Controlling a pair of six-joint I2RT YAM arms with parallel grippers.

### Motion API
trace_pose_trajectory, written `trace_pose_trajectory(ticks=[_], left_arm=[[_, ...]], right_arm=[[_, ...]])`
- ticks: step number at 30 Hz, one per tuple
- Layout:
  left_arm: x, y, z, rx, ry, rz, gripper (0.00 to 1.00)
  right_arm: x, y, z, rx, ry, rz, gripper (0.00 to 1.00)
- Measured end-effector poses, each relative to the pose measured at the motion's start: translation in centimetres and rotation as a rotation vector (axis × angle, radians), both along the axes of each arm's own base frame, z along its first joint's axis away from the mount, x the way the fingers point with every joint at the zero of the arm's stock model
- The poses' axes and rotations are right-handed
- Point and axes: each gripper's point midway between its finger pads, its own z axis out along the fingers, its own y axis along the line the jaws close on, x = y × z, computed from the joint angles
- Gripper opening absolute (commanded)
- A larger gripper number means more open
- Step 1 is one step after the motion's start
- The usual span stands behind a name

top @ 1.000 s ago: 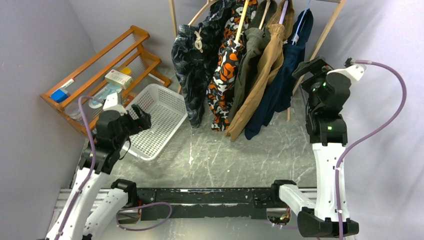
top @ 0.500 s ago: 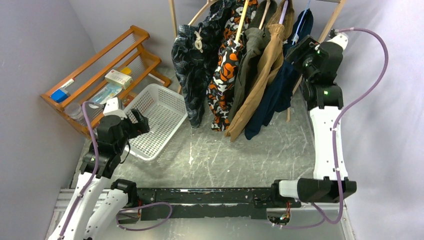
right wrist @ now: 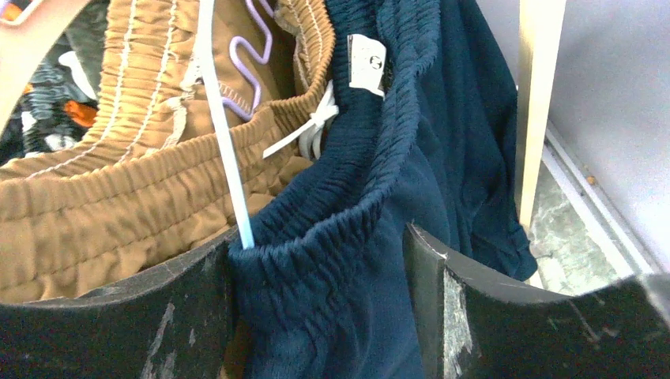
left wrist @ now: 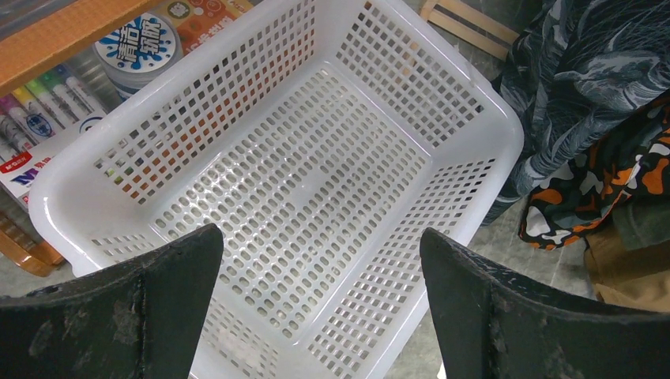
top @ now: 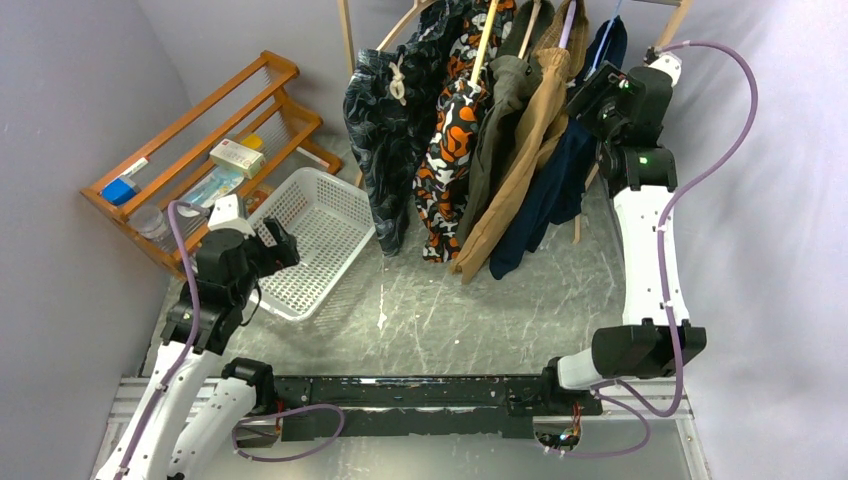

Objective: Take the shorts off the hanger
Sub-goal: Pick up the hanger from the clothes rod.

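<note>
Five shorts hang side by side on the wooden rack: dark leaf-print [top: 385,130], camouflage [top: 452,150], olive-grey [top: 497,130], tan [top: 520,150] and navy [top: 545,200]. My right gripper [top: 597,95] is up at the rack's right end. In the right wrist view its jaws [right wrist: 320,237] are starting to close around the elastic waistband of the navy shorts [right wrist: 442,118], which fills the gap between the fingers. A thin white hanger [right wrist: 225,150] runs down beside the left finger, next to the tan shorts [right wrist: 118,197]. My left gripper [top: 282,243] hovers open over the basket, its jaws [left wrist: 320,237] empty.
A white perforated basket [top: 320,240] sits on the floor left of the rack, its rim [left wrist: 490,126] near the hanging leaf-print hem. A wooden shelf [top: 190,130] with boxes and markers stands at the far left. A rack post [right wrist: 541,103] rises just right of the navy shorts.
My right arm has reached across to the top of the navy shorts, and its jaws have started to close around the waistband. The left arm shifted only slightly over the basket.
</note>
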Motion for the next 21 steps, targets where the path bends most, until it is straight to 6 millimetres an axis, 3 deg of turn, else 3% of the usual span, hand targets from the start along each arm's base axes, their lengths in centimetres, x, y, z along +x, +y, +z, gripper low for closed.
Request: trace_pose_trajectory(ticks=[3,5,8,12,17,21], left_arm=[[0.1,0.0,-0.2,0.003,0.01,0.0,0.99],[0.2,0.0,-0.4,0.005,0.018,0.0,0.99],[0.3,-0.1,-0.6,0.007,0.026,0.0,0.99],[0.3,-0.1,-0.8,0.009,0.033,0.0,0.99],[0.4,-0.1,-0.9,0.01,0.037,0.0,0.99],[0.4,-0.1,-1.0,0.01,0.04,-0.001,0.99]], right_arm=[[0.7,-0.3,-0.4,-0.017,0.019,-0.012,0.62],[1.0,-0.6,-0.6,-0.032,0.03,-0.021,0.42],[1.1,-1.2,-0.6,-0.056,0.034,-0.046,0.33],[0.9,-1.7,0.0,-0.081,0.02,-0.067,0.14],[0.3,-1.9,1.2,-0.112,-0.016,-0.066,0.0],[0.0,-2.0,1.5,-0.123,-0.053,-0.07,0.0]])
